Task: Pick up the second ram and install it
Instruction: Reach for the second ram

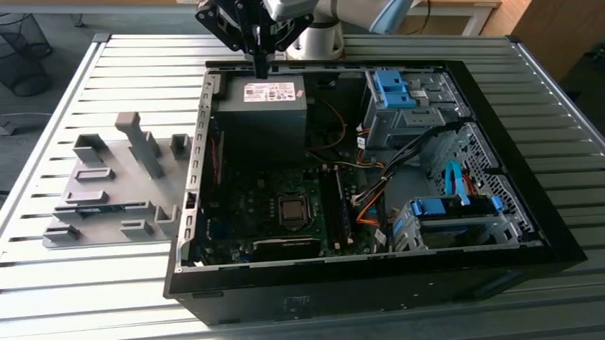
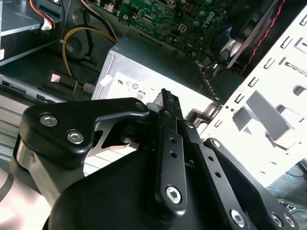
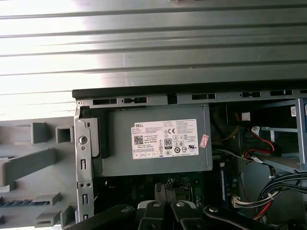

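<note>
- I see the black two-finger gripper (image 1: pixel 260 69) hanging over the far rim of the open black metal computer case (image 1: pixel 529 241), which lies on its side on the slatted grey metal table (image 1: pixel 548 85).
- Jaws: in the second wrist view the gripper (image 2: pixel 165 100) has its fingers drawn together at the tips, and I can make out nothing between them. The first wrist view agrees: gripper (image 3: pixel 165 189) closed, nothing held.
- Just beside the fingertips sits the grey metal power supply box with a white label (image 1: pixel 269 92), inside the case at its far end.
- The second ram (image 1: pixel 99 207), a long, thin, flat blue circuit-board stick, lies in a slot of the grey moulded fixture tray (image 1: pixel 113 166), outside the case on the exterior view's left. In the first wrist view I see it as a dark blue strip (image 3: pixel 21 202).
- The gripper is well apart from the second ram and does not touch it.
- Inside the case I note the green motherboard (image 1: pixel 246 205) and two light-blue plastic drive brackets (image 1: pixel 392 85) on the exterior view's right.
</note>
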{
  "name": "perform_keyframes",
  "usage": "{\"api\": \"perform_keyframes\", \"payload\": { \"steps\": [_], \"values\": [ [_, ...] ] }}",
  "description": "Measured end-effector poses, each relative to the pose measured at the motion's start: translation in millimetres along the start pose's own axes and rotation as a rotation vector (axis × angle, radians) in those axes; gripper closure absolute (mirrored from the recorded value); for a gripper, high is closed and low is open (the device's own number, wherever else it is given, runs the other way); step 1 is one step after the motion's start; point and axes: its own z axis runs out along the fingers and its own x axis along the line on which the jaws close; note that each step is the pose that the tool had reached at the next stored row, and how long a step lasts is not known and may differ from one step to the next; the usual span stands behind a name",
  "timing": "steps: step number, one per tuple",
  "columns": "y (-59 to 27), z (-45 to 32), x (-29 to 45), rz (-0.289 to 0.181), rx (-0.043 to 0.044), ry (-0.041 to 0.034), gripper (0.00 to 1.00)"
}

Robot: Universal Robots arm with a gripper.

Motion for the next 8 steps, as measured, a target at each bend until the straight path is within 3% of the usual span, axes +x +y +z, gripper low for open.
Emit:
{"api": "perform_keyframes", "payload": {
  "steps": [8],
  "values": [
    [-0.2, 0.2, 2.1, 0.000, 0.0000, 0.0001, 0.90]
  ]
}}
